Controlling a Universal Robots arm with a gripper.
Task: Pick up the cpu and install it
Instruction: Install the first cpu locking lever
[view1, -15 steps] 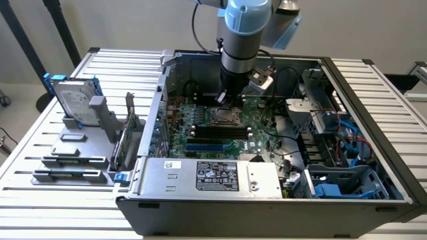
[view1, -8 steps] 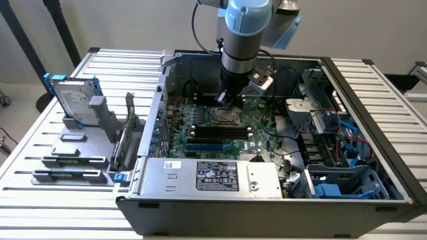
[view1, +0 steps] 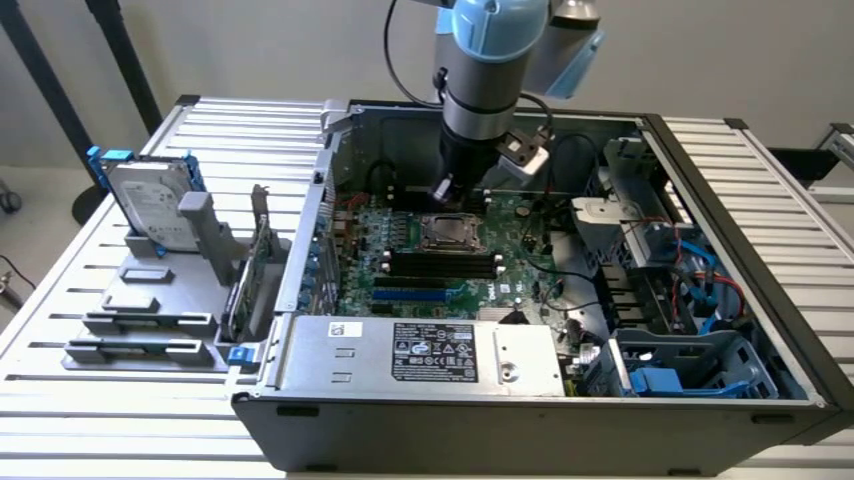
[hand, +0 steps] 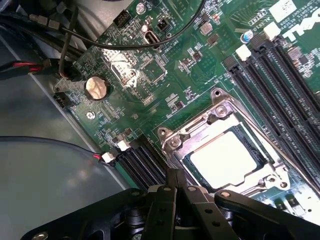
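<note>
Exterior view is showing the arm reaching down into the open computer case (view1: 534, 390) on the slatted tabletop (view1: 120, 420), with the tool (view1: 447, 190) hanging just above the motherboard (view1: 447, 265) beside the socket (view1: 449, 233); a hard drive (view1: 150, 205) is standing upright in a grey holder (view1: 140, 310) outside the case. Wrist view is bringing out what the other cannot: the cpu (hand: 223, 156) is sitting flat in the socket's metal frame (hand: 220, 115), while the tool's (hand: 176, 187) fingers (hand: 167, 200) are pressing together, closed on nothing, just beside that frame.
</note>
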